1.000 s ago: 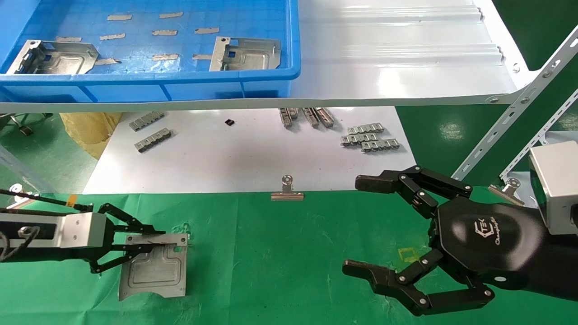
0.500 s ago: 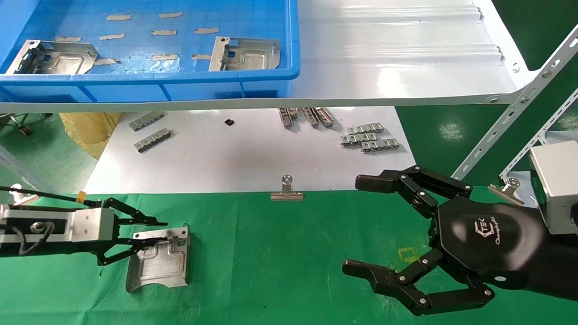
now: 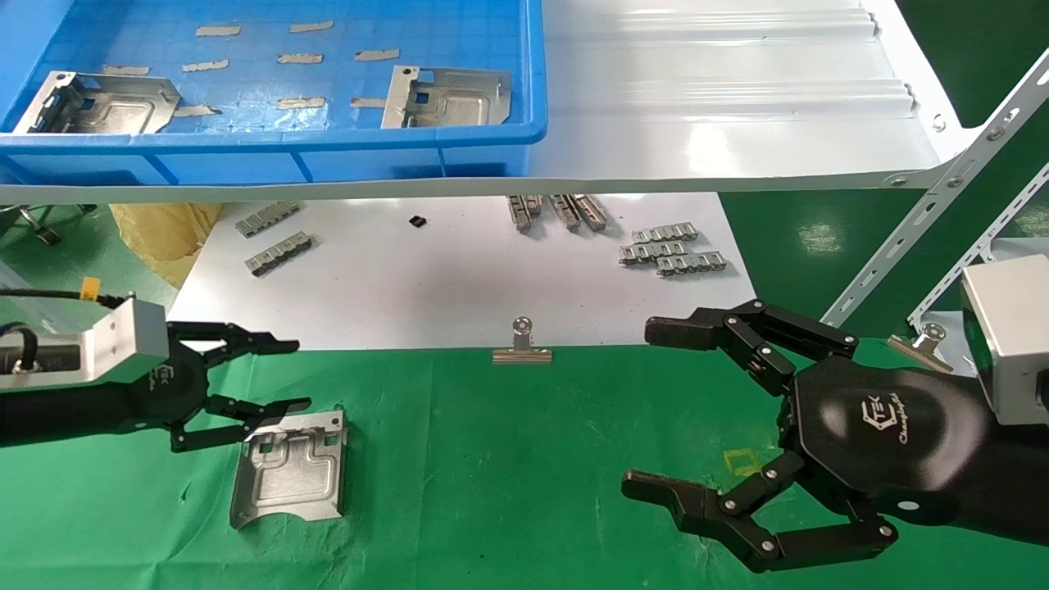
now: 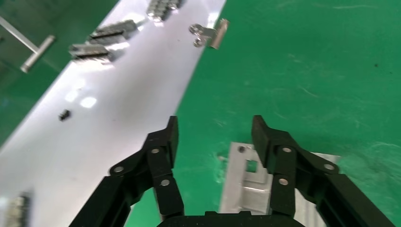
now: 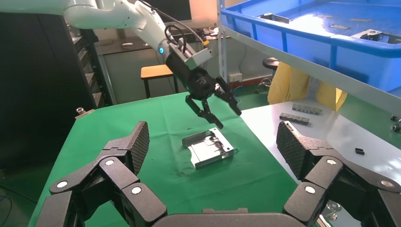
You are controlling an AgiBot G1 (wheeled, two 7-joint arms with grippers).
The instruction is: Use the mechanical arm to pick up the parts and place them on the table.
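One silvery part (image 3: pixel 288 469) lies flat on the green table (image 3: pixel 508 459). The left gripper (image 3: pixel 274 377), jaws wide and empty, hovers just above its far edge. Two more parts (image 3: pixel 447 97) wait in the blue bin (image 3: pixel 328 156) at twelve o'clock; the right gripper (image 3: pixel 656 410) idles, also wide.

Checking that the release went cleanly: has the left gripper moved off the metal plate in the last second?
Yes. The left gripper, open, has lifted off the plate on the green table and shifted toward the white sheet.
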